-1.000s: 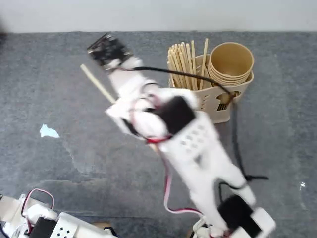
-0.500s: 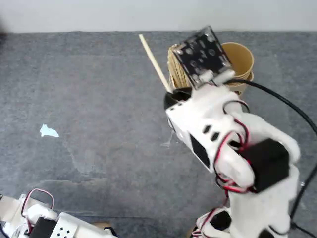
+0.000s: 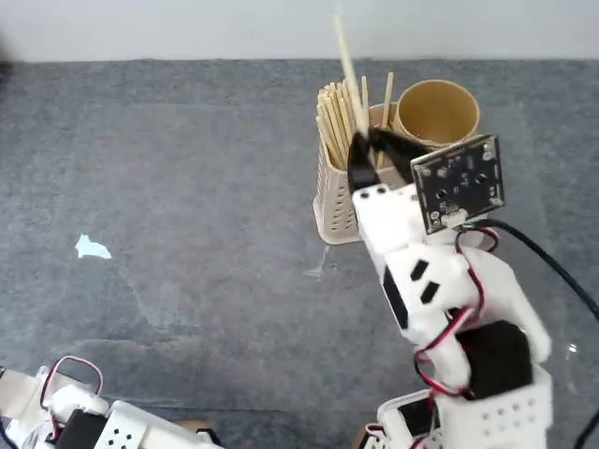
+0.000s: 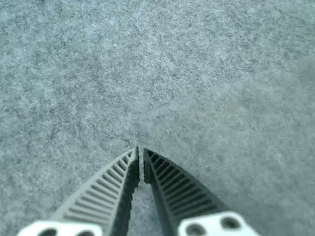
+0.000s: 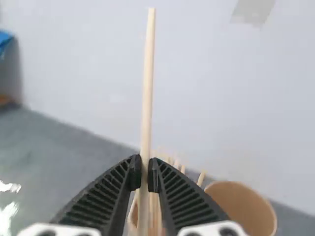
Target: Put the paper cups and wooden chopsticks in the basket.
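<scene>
Right gripper (image 5: 144, 169) clamped on pale wooden chopstick (image 5: 147, 73), held upright; beige slotted plastic basket (image 3: 335, 201) just below it. Left gripper (image 4: 140, 152) closed, empty, over grey tabletop (image 4: 197, 73).

Soft, even light falls from above on the grey felt-like table cover (image 3: 168, 187), leaving only faint, diffuse shadows by the beige slotted plastic basket (image 3: 335, 210) and the white plastic arm (image 3: 421, 281). In the right wrist view the pale plain wall (image 5: 236, 88) glows bright behind the slim light wooden chopstick (image 5: 147, 73). The black ridged fingers (image 5: 115, 194) of the right gripper (image 5: 141, 172) look dark.
</scene>
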Tool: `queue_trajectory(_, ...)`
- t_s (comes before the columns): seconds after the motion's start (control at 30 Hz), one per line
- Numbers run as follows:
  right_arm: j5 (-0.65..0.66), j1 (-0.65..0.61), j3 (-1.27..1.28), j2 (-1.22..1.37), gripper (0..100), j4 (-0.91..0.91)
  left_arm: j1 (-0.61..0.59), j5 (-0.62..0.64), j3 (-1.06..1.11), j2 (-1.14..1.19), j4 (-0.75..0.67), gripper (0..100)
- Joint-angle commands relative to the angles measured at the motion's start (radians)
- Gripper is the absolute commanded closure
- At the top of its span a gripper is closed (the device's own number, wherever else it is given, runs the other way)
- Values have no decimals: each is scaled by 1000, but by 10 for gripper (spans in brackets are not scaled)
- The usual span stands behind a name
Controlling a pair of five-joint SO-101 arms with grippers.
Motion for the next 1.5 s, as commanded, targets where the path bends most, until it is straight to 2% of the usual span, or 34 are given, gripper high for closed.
queue_trajectory(0.0, 2, 36, 107, -22, 991, -308, -5, -3, -10, -5, 5, 987)
queue_trajectory(0.23, 9, 45, 387, 10, 991, -874, -5, -3, -10, -5, 5, 987)
queue_trajectory(0.57, 2, 113, 569, 340, 991, -1442, -5, -3, -10, -5, 5, 987)
queue_trajectory(0.73, 2, 117, 658, 450, 991, -1609, -5, -3, -10, -5, 5, 987)
queue_trajectory(0.93, 3, 113, 717, 426, 967, -1572, -5, -3, -10, -5, 5, 987)
queue_trajectory(1.13, 2, 113, 717, 349, 803, -1432, -5, -3, -10, -5, 5, 987)
queue_trajectory(1.3, 2, 113, 715, 232, 820, -1351, -5, -3, -10, -5, 5, 987)
queue_trajectory(1.47, -43, 113, 715, 35, 847, -1110, -5, -3, -10, -5, 5, 987)
